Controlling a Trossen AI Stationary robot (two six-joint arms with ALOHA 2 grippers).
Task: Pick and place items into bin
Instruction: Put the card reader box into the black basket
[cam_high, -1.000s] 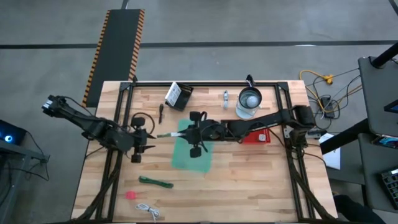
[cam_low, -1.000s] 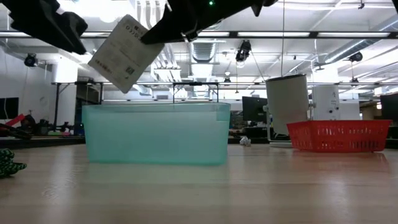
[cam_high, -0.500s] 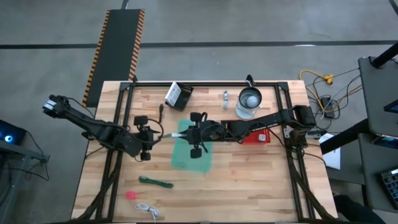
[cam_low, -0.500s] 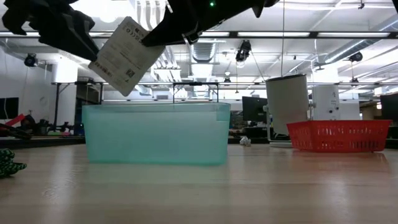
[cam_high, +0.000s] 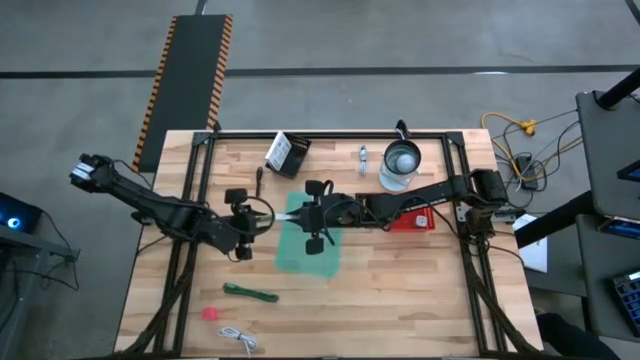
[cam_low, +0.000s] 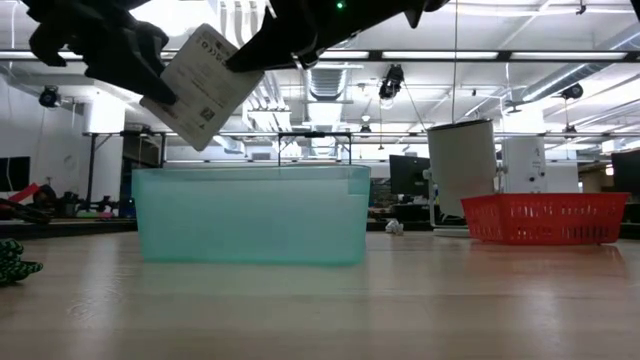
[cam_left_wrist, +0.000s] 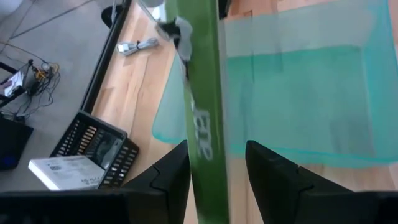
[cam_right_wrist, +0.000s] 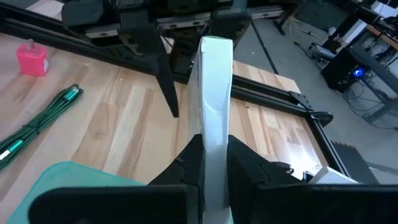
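The right gripper (cam_high: 290, 213) is squeezed tight on a flat white packet (cam_low: 200, 85). It holds the packet up in the air, tilted, with one corner pointing down. The packet sticks out past the fingertips, away from the right arm.

Right under this gripper is the see-through green bin (cam_low: 250, 215). The packet hangs above the bin's end, the one nearest the left arm. It does not touch the bin.

The left gripper (cam_high: 250, 222) is at the far edge of the packet. Its fingers (cam_left_wrist: 168, 180) stand one on each side of the packet (cam_left_wrist: 202, 93), which looks like a green strip from there. One finger is right beside it. On the other side a gap shows, so this gripper is not squeezing.

A bit farther from the two grippers, on the wood table (cam_high: 400, 290), lie more things:
- A black pen (cam_high: 258, 181) lies near the left gripper, toward the back edge.
- Past the pen is a black holder (cam_high: 288, 153) with another white packet in it.
- A silver piece (cam_high: 362, 157) and a glass jug (cam_high: 400, 163) sit behind the right arm.
- A red basket (cam_low: 545, 218) sits under the right arm, well away from its gripper.

Toward the front edge, well apart from both grippers, lie a green cord (cam_high: 250, 293), a pink bit (cam_high: 210, 313) and a white coiled cable (cam_high: 238, 340).
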